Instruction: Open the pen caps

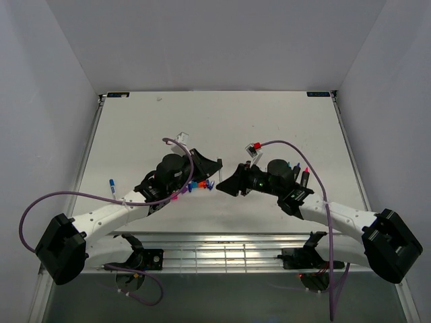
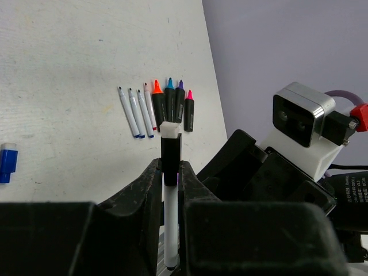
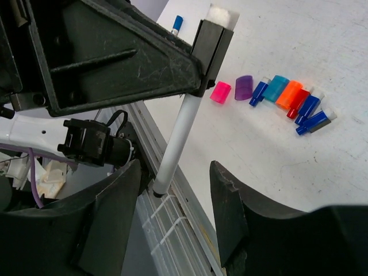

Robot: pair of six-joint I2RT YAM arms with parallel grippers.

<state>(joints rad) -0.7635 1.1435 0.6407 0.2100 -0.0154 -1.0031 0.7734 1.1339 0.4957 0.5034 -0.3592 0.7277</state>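
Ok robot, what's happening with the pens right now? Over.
Left gripper shut on white pen. Right gripper open, jaws either side of its lower end. Loose caps in a row on table. Nothing blocking.

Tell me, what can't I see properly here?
Top view: left gripper covers part of the white pen it grips.
Top view: loose caps too small to count.
Top view: right arm hides most of the pen row.
Wrist views: left gripper hides part of the held pen's cap.
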